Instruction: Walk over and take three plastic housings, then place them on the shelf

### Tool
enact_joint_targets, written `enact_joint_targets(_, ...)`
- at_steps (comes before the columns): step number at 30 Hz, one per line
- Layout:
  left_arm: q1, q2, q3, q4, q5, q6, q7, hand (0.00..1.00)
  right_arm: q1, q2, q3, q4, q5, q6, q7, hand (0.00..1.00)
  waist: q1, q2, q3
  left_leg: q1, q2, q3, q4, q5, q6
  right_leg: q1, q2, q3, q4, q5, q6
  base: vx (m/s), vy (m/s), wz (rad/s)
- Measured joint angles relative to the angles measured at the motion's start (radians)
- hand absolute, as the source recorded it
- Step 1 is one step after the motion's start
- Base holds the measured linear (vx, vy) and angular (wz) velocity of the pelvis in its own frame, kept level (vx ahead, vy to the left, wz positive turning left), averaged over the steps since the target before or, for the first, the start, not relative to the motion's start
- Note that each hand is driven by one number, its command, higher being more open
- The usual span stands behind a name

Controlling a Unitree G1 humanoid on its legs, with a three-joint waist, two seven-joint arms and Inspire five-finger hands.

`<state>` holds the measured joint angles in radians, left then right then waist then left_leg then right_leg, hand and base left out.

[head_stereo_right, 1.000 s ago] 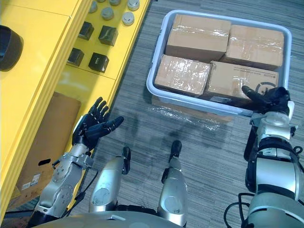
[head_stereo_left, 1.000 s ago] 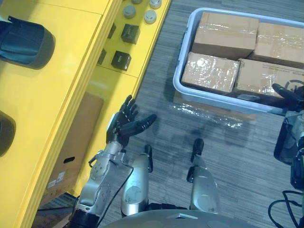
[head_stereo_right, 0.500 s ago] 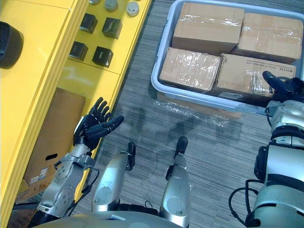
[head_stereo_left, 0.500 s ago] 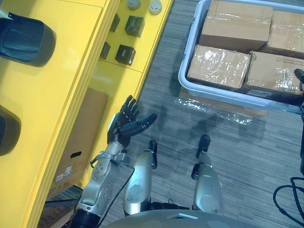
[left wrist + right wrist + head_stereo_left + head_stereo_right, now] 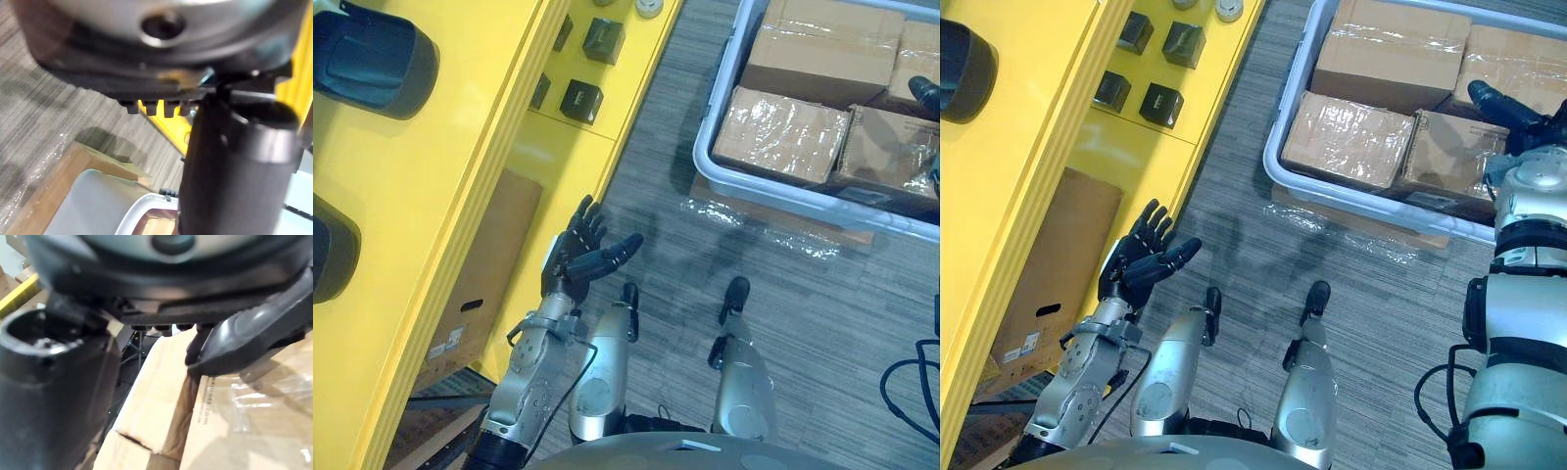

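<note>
Two dark rounded plastic housings (image 5: pixel 374 61) (image 5: pixel 331 259) lie on top of the yellow shelf (image 5: pixel 460 196) at the left. My left hand (image 5: pixel 579 259) hangs beside the shelf's front over the floor, palm up, fingers spread, holding nothing. Over the far right of the grey bin is my right hand (image 5: pixel 1513 113), its fingers straight above a taped cardboard box. In the right wrist view its thumb (image 5: pixel 254 333) stands out over the boxes with nothing in its grasp.
A grey bin (image 5: pixel 1371 201) with several taped cardboard boxes (image 5: pixel 1351 137) sits on a cardboard box ahead right. Small black cubes (image 5: pixel 579 100) lie on a lower yellow ledge. A cardboard box (image 5: pixel 480 284) stands under the shelf. Clear film (image 5: pixel 754 220) lies before the bin.
The camera has shifted, so the shelf and bin sit differently in view. My right hand has moved from the bin's near rim to above the boxes. The left hand keeps its pose.
</note>
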<state>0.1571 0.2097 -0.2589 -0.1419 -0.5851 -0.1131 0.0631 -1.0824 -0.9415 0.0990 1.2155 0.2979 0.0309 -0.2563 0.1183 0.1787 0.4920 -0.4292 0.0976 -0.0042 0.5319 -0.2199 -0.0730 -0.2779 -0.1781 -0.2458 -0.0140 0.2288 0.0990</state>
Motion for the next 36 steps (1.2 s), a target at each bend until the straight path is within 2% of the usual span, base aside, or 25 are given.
enact_joint_targets(6,0.0,-0.008,-0.001,0.028,0.004,-0.013,0.002,1.0,-0.019,-0.002,0.071,-0.009,-0.013,0.0,0.003,1.0,0.018,0.002,0.007,-0.012,-0.001,-0.014,0.004,0.0,0.0,-0.002,0.0,-0.014,0.005,-0.002,-0.002,-0.04,0.036,0.05)
enact_joint_targets(16,0.0,-0.008,-0.016,0.034,0.004,-0.018,0.006,1.0,-0.026,-0.001,0.11,-0.008,-0.017,-0.001,0.009,1.0,0.044,0.003,0.008,-0.02,-0.001,-0.027,0.007,0.003,-0.001,-0.005,0.001,-0.026,0.018,-0.006,-0.008,-0.04,0.034,0.03)
enact_joint_targets(20,0.001,-0.014,-0.023,0.034,0.007,-0.022,0.013,1.0,-0.035,0.012,0.111,-0.018,-0.02,-0.049,-0.042,1.0,0.045,0.001,0.008,-0.021,-0.001,-0.028,0.007,0.004,-0.002,-0.013,0.0,-0.026,0.029,-0.01,-0.013,-0.04,0.037,0.0)
enact_joint_targets(25,0.008,-0.017,-0.019,0.033,0.007,-0.083,0.009,1.0,-0.036,0.013,0.106,-0.193,-0.019,-0.111,-0.155,1.0,0.035,-0.005,0.012,-0.019,0.003,-0.026,0.007,0.005,-0.002,-0.014,0.004,-0.024,0.03,-0.01,-0.013,-0.02,0.018,-0.02)
enact_joint_targets(28,0.018,-0.018,0.0,-0.021,0.007,-0.102,-0.018,1.0,0.009,0.015,0.059,-0.384,-0.021,-0.143,-0.172,1.0,0.012,-0.028,0.027,-0.007,0.01,-0.022,0.006,0.005,-0.003,-0.003,0.009,-0.023,0.03,-0.01,-0.013,-0.03,0.021,-0.02)
enact_joint_targets(31,0.053,-0.029,0.031,-0.119,0.007,-0.105,-0.034,1.0,0.209,0.072,-0.09,-0.632,-0.059,-0.181,-0.175,1.0,0.002,-0.073,0.038,0.059,0.017,0.0,-0.024,0.002,-0.007,0.036,0.011,-0.015,0.029,-0.01,-0.014,0.0,0.017,-0.14)
enact_joint_targets(34,0.087,-0.046,0.069,-0.213,0.012,-0.109,-0.041,1.0,0.484,0.186,-0.234,-0.906,-0.059,-0.198,-0.171,1.0,-0.019,-0.117,0.028,0.13,0.018,0.031,-0.064,-0.001,-0.009,0.072,0.008,0.0,0.027,-0.015,-0.014,0.03,0.027,-0.24)
enact_joint_targets(36,0.085,-0.046,0.106,-0.241,0.047,-0.11,-0.041,1.0,0.679,0.32,-0.317,-1.059,-0.059,-0.199,-0.146,1.0,-0.048,-0.163,0.003,0.149,0.023,0.057,-0.072,-0.013,-0.011,0.075,0.008,0.009,0.023,-0.034,-0.009,0.03,0.02,-0.29)
